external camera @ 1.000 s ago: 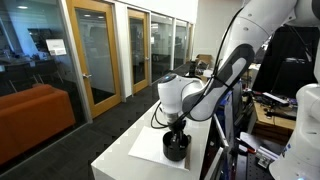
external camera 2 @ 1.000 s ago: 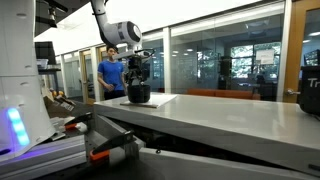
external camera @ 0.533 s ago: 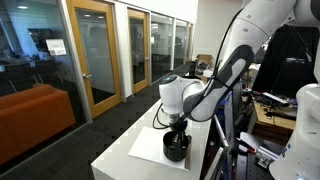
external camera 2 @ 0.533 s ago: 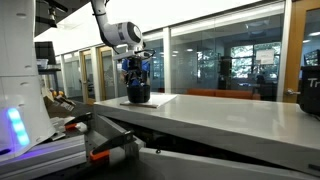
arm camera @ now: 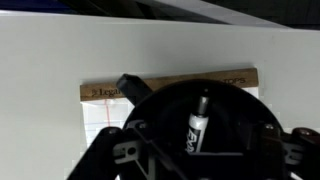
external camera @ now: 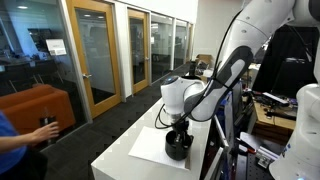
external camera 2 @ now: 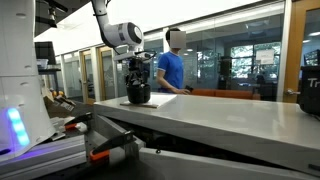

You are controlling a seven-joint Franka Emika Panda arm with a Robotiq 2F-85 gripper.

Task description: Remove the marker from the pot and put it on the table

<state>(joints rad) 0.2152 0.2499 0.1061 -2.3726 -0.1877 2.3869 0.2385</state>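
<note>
The small black pot (arm camera: 235, 115) stands on a white sheet of paper (arm camera: 105, 115) on the long white table (arm camera: 40, 70). A white-barrelled marker (arm camera: 197, 130) with a dark cap lies inside the pot. A short black handle (arm camera: 130, 86) sticks out of the pot's rim. My gripper (arm camera: 200, 152) hangs straight above the pot, open, with its fingers spread to either side of the marker and holding nothing. In both exterior views the gripper (external camera: 177, 127) (external camera 2: 137, 76) sits just over the pot (external camera: 178, 148) (external camera 2: 138, 96).
The paper (external camera: 150, 148) (external camera 2: 165, 98) lies near one end of the table (external camera: 118, 165) (external camera 2: 230, 122). A person in a blue shirt (external camera 2: 172, 68) walks in front of the glass, with an arm at the frame edge (external camera: 15, 138). A cluttered bench (external camera: 270, 110) stands beside the table.
The gripper has stayed over the pot, almost still. The person in blue has walked past behind the arm and now shows at the edge of the other exterior view.
</note>
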